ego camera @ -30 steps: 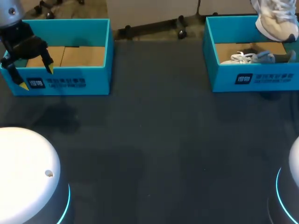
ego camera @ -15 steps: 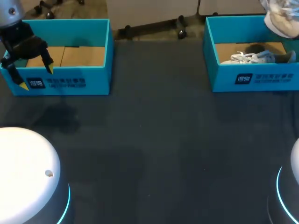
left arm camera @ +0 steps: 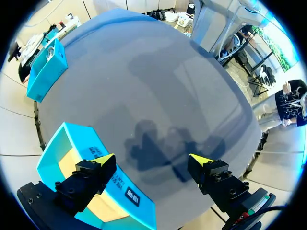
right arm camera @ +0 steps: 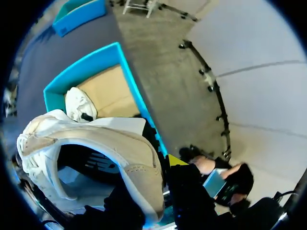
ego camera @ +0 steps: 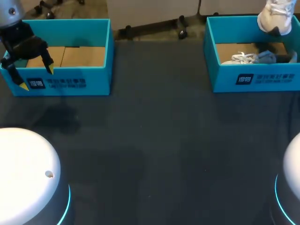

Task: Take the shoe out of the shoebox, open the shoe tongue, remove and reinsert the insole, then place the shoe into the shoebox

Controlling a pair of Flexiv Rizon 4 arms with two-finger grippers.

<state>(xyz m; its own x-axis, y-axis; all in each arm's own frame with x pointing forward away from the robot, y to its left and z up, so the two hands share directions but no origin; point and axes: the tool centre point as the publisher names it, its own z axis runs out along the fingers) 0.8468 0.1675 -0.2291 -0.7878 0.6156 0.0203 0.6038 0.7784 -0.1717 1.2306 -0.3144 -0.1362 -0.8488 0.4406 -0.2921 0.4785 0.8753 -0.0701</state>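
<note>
One padded cream shoe (ego camera: 274, 16) apparently clamped in right tool (right arm camera: 160, 166); left tool (ego camera: 36, 78) apart above cardboard shoebox (ego camera: 70, 82).

You have dark print beside a small square logo on the front wall of the left shoebox (ego camera: 98, 77), at ten o'clock, and of the right shoebox (ego camera: 225, 80), at two o'clock. Neither line is sharp enough to read.
</note>
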